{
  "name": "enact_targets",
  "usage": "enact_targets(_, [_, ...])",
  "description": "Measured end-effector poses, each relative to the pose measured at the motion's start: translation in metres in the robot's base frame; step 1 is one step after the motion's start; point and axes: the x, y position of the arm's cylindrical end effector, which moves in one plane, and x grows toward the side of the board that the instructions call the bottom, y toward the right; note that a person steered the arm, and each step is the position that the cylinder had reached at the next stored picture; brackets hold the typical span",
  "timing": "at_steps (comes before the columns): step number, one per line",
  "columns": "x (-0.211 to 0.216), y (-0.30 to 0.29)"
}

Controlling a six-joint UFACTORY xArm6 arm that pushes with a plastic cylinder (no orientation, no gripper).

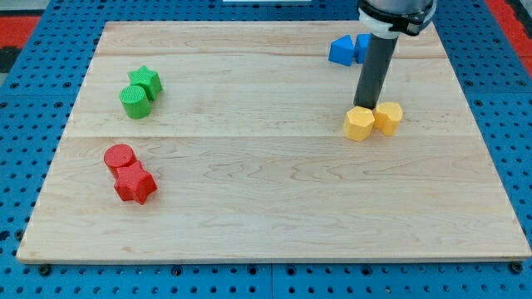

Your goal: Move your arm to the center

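My tip (365, 105) is at the lower end of the dark rod, in the upper right part of the wooden board (274, 208). It stands just above and between two yellow blocks, the left one (359, 124) and the right one (388, 117), touching or nearly touching them. Two blue blocks (349, 50) lie close above the rod, partly hidden by it. The tip is to the right of the board's middle.
A green star (146, 80) and a green cylinder (135, 101) sit together at the upper left. A red cylinder (120, 157) and a red star-like block (135, 184) sit together at the lower left. Blue pegboard (25, 166) surrounds the board.
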Motion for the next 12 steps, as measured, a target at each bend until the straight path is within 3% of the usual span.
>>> enact_targets(4, [0.0,-0.002])
enact_targets(6, [-0.021,0.014])
enact_targets(9, [-0.025,-0.074])
enact_targets(10, [-0.03,-0.018])
enact_targets(12, [-0.038,-0.021])
